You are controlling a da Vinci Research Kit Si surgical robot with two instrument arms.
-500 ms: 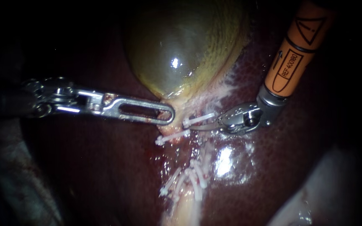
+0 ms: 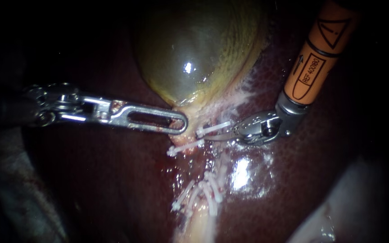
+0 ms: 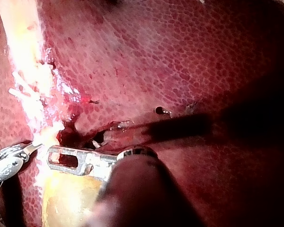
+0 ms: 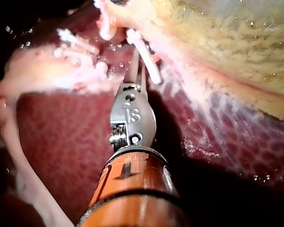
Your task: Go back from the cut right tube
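The yellow-green gallbladder lies on the dark red liver. My left instrument comes in level from the left, its slotted jaws shut on the gallbladder's narrow lower end; the left wrist view shows it on that pale tissue. My right instrument, on an orange shaft, has thin blades lying together. They rest between an upper white clip and a lower white clip on the right tube. In the right wrist view the blades point in beside a clip.
Several more white clips cluster lower down on the pale stalk of tissue. Wet glare shines on the liver beside them. A pale fold lies at the lower right, and the surroundings are dark.
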